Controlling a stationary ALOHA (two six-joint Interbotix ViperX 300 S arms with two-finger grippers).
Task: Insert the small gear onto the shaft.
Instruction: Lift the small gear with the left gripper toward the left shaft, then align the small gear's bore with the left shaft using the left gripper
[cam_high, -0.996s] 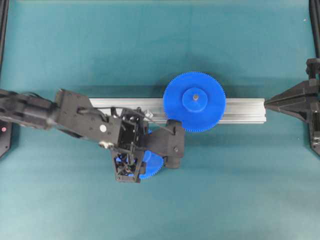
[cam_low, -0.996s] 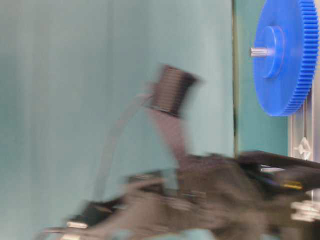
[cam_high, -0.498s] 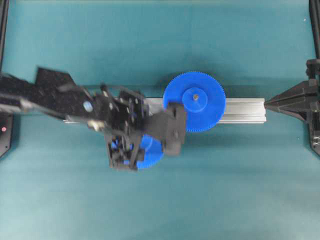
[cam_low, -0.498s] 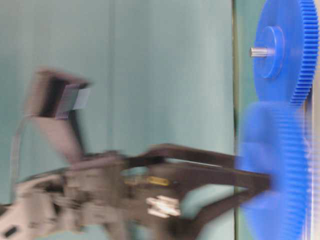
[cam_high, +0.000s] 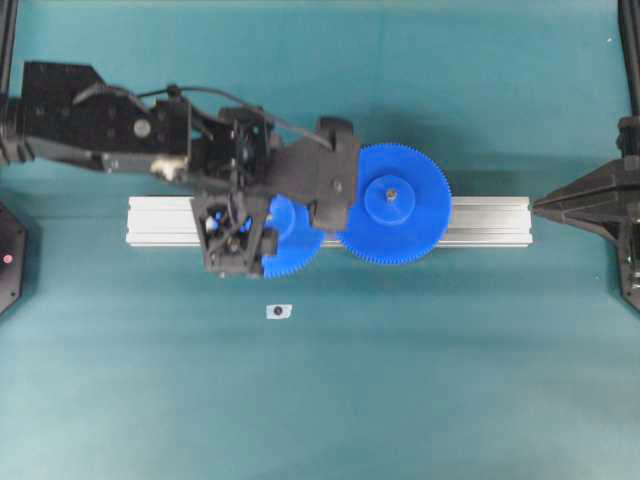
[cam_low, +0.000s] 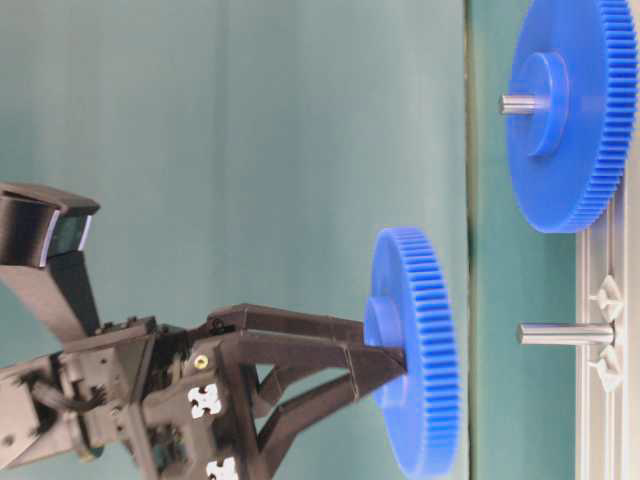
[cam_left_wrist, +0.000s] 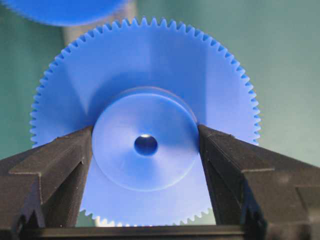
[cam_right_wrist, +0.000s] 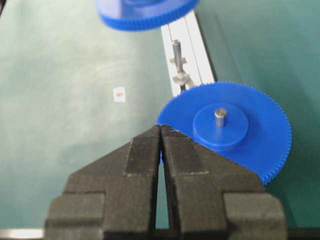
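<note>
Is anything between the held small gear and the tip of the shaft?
Nothing. In the table-level view only bare teal backdrop separates the small gear, gripped at its hub by the left gripper, from the shaft.

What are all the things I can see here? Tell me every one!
small gear: one, bright blue, held up in the air by its hub, above the rail.
shaft: one, grey metal pin, standing bare on the rail with shiny clamp pieces at its base.
wide gear: one, blue, sitting on its own grey pin on the rail.
rail: one, silver metal, lying across the middle of the cloth.
small white tag: one, on the cloth in front of the rail.
cloth: one, teal, covering the table.
left gripper: black, shut on the small gear's hub.
right gripper: black, shut, holding nothing, near the wide gear.
</note>
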